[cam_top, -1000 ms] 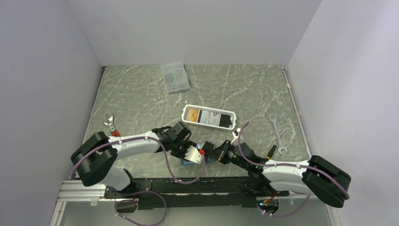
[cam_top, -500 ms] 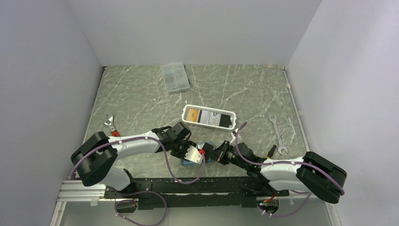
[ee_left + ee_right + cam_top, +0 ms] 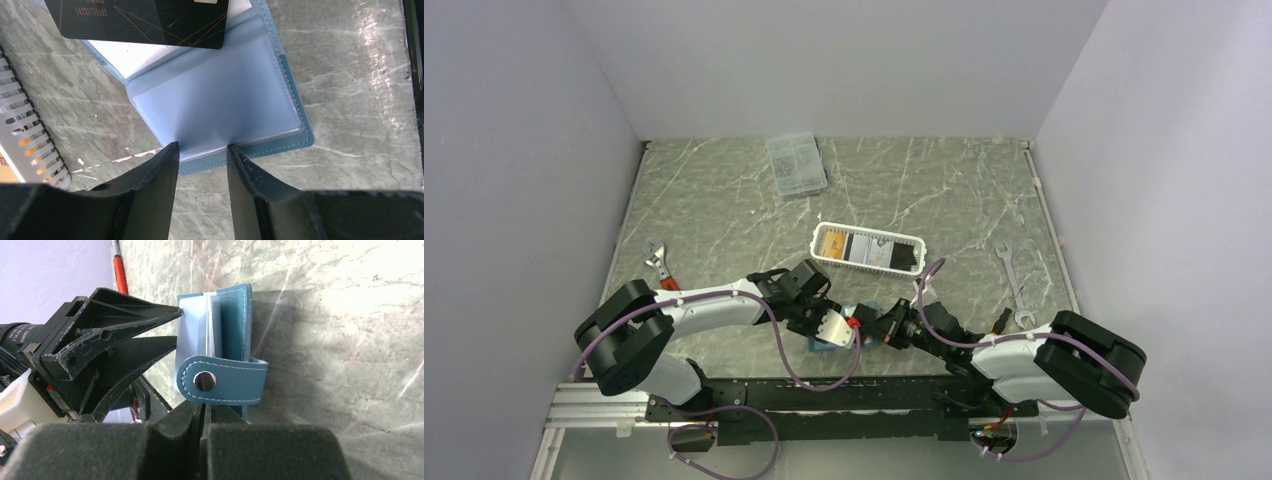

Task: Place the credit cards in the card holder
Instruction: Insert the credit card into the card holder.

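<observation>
Card holder [image 3: 299, 131] lies open at the near middle of the table [image 3: 724, 200], at 6 o'clock from the white basket [image 3: 864, 267], with both arms meeting over it. Left gripper [image 3: 200, 149] is partly open with a narrow gap. In its wrist view both fingertips [image 3: 167, 155] sit at the holder's 6 o'clock edge, right where the pale blue sleeve [image 3: 220, 95] ends, with nothing gripped between them. The sleeve runs from the tips toward 12 o'clock. Black card [image 3: 145, 20] shows over the holder's far part at 11 o'clock, overlapping a white page; can't tell if it is in a slot. A basket corner shows at 9 o'clock of the fingers, apart from the holder. Right gripper [image 3: 202, 415] has its fingers pressed together. In its wrist view the tips touch the lower edge of the teal strap [image 3: 235, 382], at 6 o'clock of the snap [image 3: 204, 381]; can't tell if the strap edge is nipped. In the same view the holder is seen edge-on at 12 o'clock from the right tips, and the left fingers come in from 9 o'clock, upper tip touching the pale page. The basket holds more cards [image 3: 836, 243], one yellow-gold, one black. Clear box [image 3: 796, 165] sits at 12 o'clock on the far side, red-handled wrench [image 3: 661, 266] at 9 o'clock, spanner [image 3: 1014, 288] at 3 o'clock, all well apart from the holder.
</observation>
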`<state>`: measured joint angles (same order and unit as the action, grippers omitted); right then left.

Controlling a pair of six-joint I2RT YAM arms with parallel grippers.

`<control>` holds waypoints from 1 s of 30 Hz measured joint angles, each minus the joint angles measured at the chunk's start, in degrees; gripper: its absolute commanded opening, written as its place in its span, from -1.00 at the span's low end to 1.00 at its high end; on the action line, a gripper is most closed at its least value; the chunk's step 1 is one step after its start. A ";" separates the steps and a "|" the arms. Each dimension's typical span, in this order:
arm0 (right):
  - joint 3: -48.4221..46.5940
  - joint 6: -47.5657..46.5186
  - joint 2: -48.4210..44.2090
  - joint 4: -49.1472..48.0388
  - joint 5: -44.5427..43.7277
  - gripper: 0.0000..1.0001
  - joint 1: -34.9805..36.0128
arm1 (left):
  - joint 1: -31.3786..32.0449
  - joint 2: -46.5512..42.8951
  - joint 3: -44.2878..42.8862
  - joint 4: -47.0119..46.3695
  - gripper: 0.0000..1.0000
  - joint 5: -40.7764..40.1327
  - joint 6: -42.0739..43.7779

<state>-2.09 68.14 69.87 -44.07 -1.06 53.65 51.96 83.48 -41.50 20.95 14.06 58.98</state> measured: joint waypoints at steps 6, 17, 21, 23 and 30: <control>0.02 0.04 2.71 -4.37 0.61 -1.00 -0.33 | 0.11 0.00 0.00 0.00 -0.10 -0.20 -0.04; 1.40 0.57 1.97 -4.96 0.66 -1.00 -0.35 | 0.42 0.02 0.00 -0.09 -0.10 -0.85 -0.02; 1.40 0.52 0.11 -4.68 -0.24 -1.00 -0.44 | 0.48 0.28 0.00 -0.07 -0.10 -0.90 -0.04; 1.40 0.52 0.02 -4.72 -0.39 -1.00 -0.59 | 0.55 0.37 -0.04 -0.04 -0.10 -1.03 -0.04; 1.40 0.59 2.99 -6.73 -0.28 -1.00 -0.70 | 0.81 0.70 -0.28 0.17 -0.10 -1.46 -0.20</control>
<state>-0.69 68.73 72.86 -50.81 -1.34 52.95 52.77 84.18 -41.78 21.12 12.60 58.78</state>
